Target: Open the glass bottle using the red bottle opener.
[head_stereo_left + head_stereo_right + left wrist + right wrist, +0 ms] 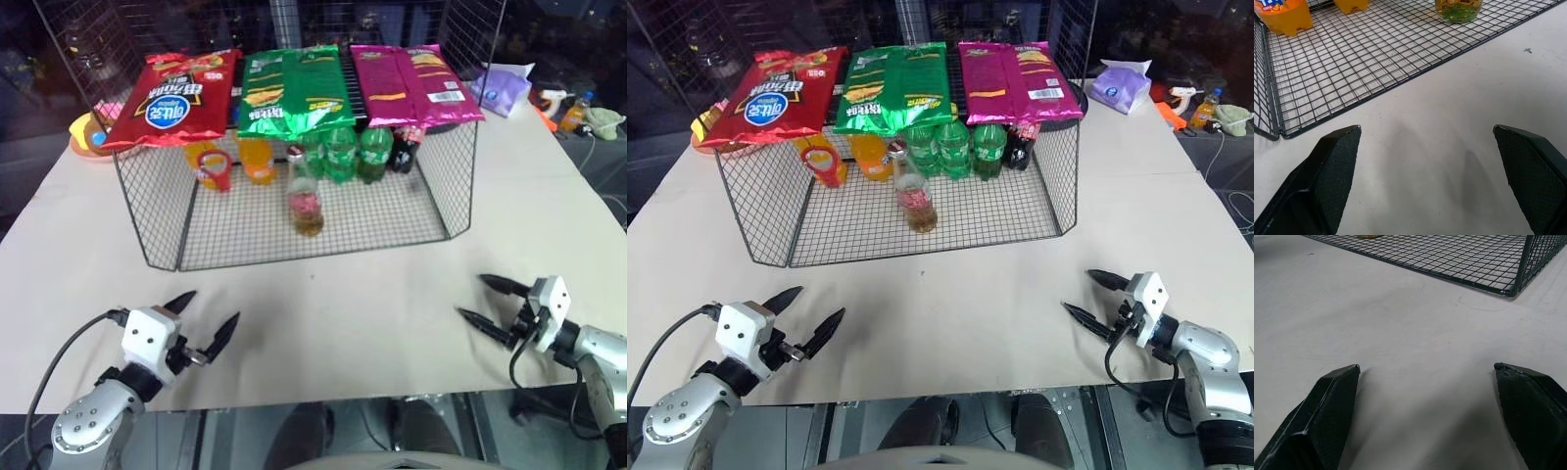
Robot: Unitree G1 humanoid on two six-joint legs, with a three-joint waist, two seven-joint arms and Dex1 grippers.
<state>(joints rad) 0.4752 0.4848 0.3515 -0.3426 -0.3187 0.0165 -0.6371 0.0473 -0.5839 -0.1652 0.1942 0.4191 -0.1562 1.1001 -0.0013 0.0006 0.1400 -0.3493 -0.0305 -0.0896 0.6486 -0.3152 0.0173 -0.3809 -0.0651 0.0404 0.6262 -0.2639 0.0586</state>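
The left claw [208, 315] and right claw [482, 300] both hang wide and empty over the bare worktop [372, 304], well short of the wire rack [167, 250]. The glass bottle [305, 193] stands upright on the rack's floor, near its open front edge, still capped. The red bottle opener [217, 169] leans further back in the rack, against an orange soda bottle [257, 160]. The glass looks slick and breakable, best gripped around its labelled body; the thin, rigid opener is probably best taken by its handle.
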